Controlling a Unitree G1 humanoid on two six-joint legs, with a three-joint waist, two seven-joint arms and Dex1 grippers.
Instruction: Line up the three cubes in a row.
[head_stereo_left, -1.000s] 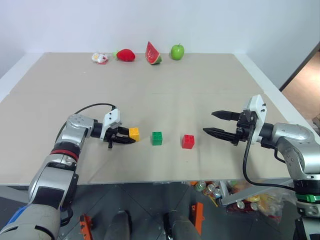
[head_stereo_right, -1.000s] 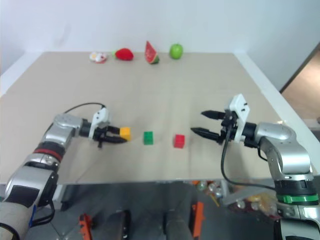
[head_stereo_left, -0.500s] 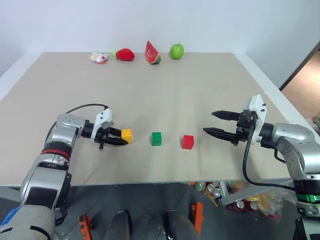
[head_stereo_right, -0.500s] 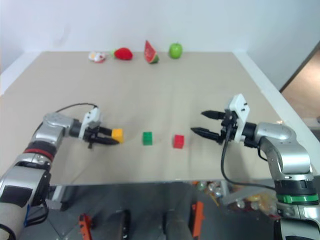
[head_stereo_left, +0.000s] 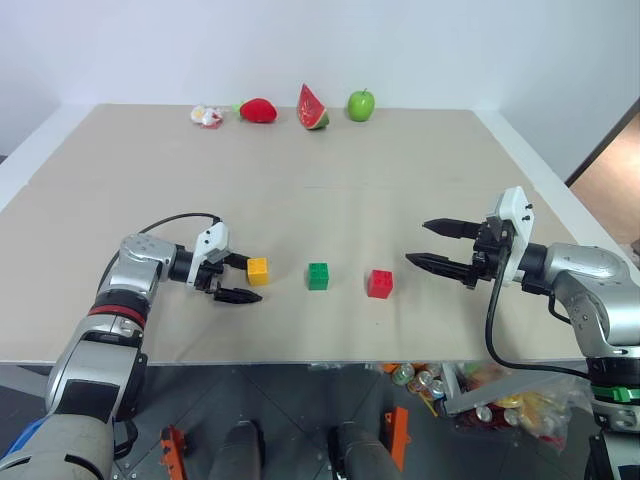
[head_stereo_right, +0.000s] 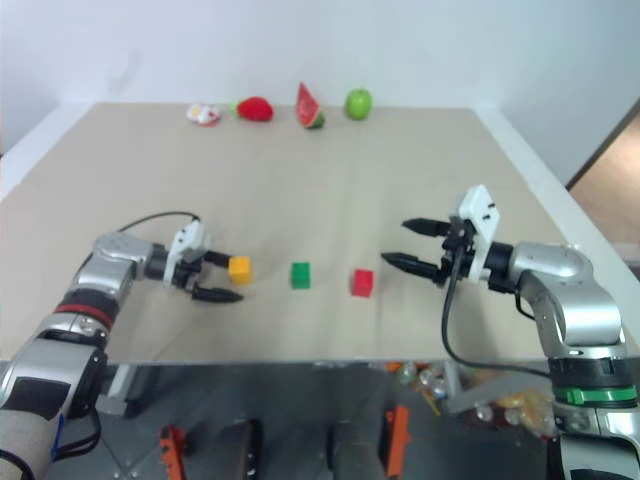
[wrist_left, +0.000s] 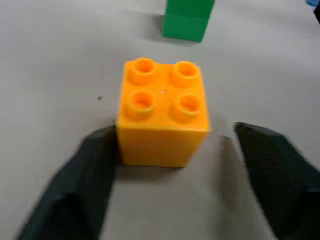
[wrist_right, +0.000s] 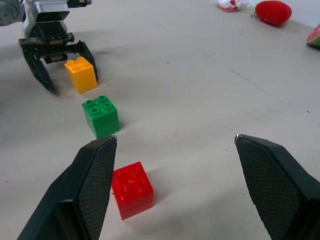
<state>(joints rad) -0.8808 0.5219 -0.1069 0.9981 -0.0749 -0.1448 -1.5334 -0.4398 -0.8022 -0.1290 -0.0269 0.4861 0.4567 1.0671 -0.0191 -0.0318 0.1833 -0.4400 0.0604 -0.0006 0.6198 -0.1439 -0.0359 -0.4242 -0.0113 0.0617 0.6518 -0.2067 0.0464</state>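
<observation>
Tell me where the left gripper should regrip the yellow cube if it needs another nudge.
Pinch the yellow cube on its two flat side walls, below the studs, coming in low from the robot's left. The open left gripper already straddles it there; the green cube sits on its other side.

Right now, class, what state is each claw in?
Left claw: open, around the yellow cube, one finger against it, not gripping.
Right claw: open, holding nothing.

A beige table (head_stereo_left: 400, 170) stands against a plain white wall (head_stereo_left: 300, 40); grey floor (head_stereo_left: 290, 400) lies beneath it.
</observation>
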